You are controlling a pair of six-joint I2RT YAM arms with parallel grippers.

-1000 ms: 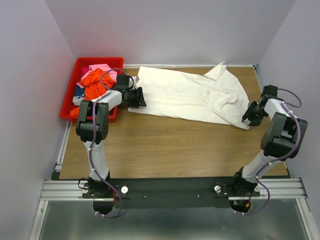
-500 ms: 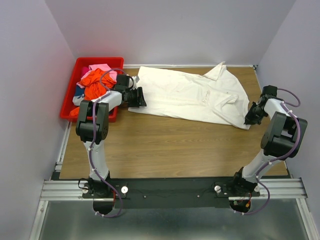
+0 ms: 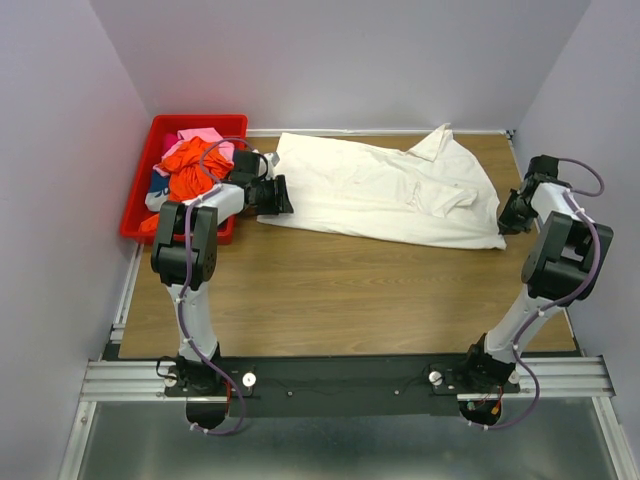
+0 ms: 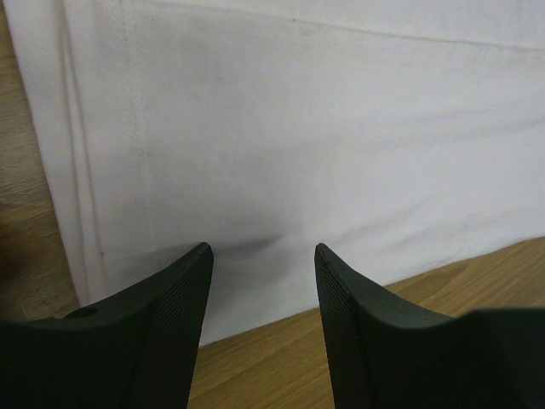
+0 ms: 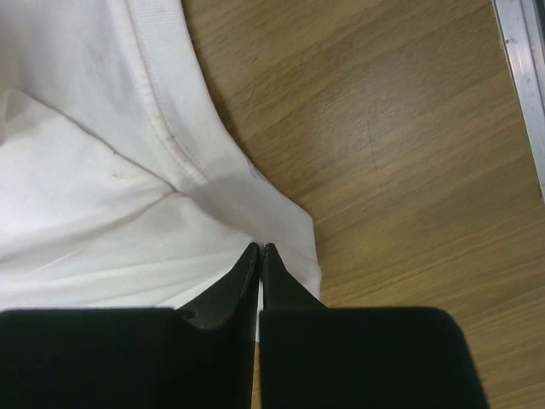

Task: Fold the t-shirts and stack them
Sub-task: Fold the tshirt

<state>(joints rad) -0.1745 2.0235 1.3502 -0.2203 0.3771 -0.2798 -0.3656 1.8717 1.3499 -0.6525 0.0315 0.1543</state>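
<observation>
Spread flat toward 12 o'clock, the white t-shirt (image 3: 380,190) on the table (image 3: 350,290). At its 3 o'clock corner, pinched between the clenched right fingers (image 5: 243,277); over its 9 o'clock edge, the left fingers (image 4: 174,307), parted and grasping nothing. Heaped at 10 o'clock, orange-red and pink t-shirts (image 3: 190,165) in the red bin (image 3: 200,121).

The top camera sits above and behind the arm bases, looking down and forward over the whole table (image 3: 330,290). The left wrist camera looks from close range past the left gripper (image 4: 262,249) at the left hem of the white shirt (image 4: 298,128). The right wrist camera looks, equally close, past the right gripper (image 5: 259,247) at the shirt's right corner. All three views share the shirt and the table.
</observation>
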